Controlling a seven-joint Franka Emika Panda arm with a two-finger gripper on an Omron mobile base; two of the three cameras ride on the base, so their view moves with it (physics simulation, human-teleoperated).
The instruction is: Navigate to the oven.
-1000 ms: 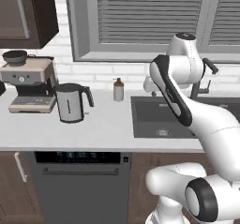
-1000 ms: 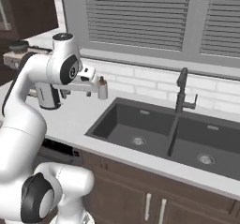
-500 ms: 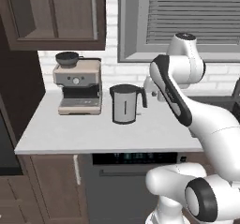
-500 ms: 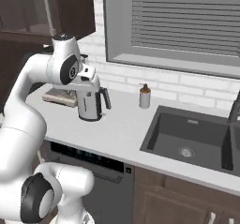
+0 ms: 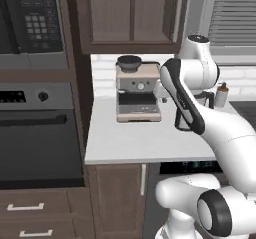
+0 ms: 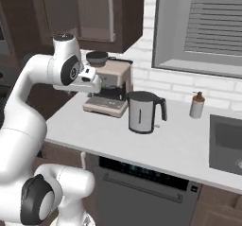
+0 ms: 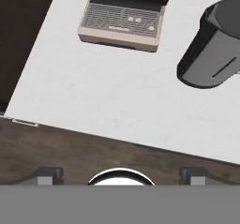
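Sideways my base has driven: half a second ago the cabinet and coffee machine sat at the far left of the left base view, and now the whole scene has slid right, bringing the oven (image 5: 37,138) in at that view's left edge. I see its grey control strip with a dark display and one round knob, and below that a long dark bar handle across a dark glass door. Above it sits the microwave (image 5: 30,18) with its keypad, and pale-handled drawers (image 5: 30,218) lie beneath. Right of the oven stands the white counter (image 5: 125,143), carrying the coffee machine (image 5: 137,90) against the wall. My arm crosses in front of the kettle (image 6: 143,111), which stands just right of the machine, then the soap bottle (image 6: 196,105) by the window. My claw (image 7: 121,174) hangs over the counter's front edge; I cannot tell how wide it stands.
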